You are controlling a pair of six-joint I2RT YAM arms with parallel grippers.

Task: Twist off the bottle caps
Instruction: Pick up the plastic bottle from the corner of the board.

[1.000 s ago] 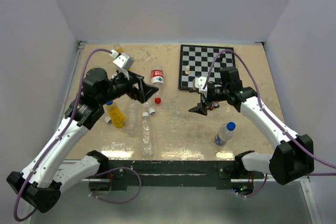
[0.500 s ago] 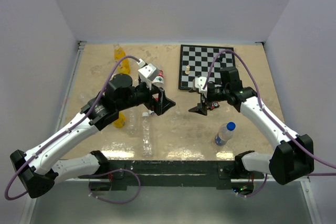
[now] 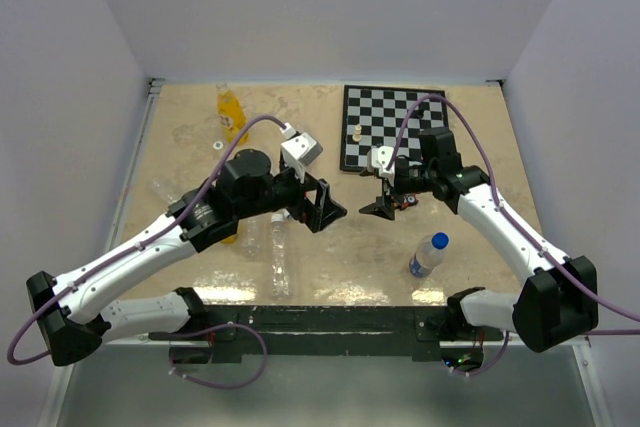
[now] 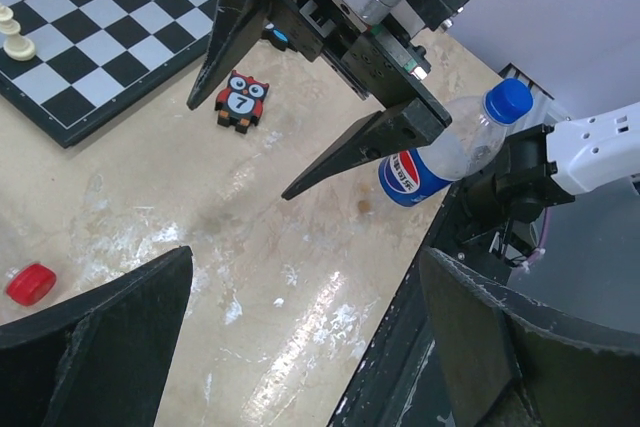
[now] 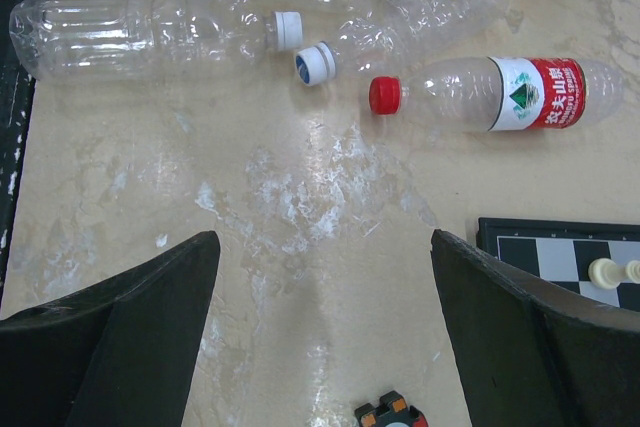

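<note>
Beige tabletop, two arms over it, nothing gripped.
Orange bottle sits well left of the chessboard. Left gripper near the board's near-left corner, jaws wide, empty. Right gripper just off its near edge, likewise wide, empty. Labelled bottle, blue cap on, lies nearer than the board.

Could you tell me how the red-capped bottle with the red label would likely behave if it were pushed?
The red-label bottle lies on its side on the table, so it would probably roll. It looks empty, so it is likely light. Its thin clear wall may dent when squeezed.
</note>
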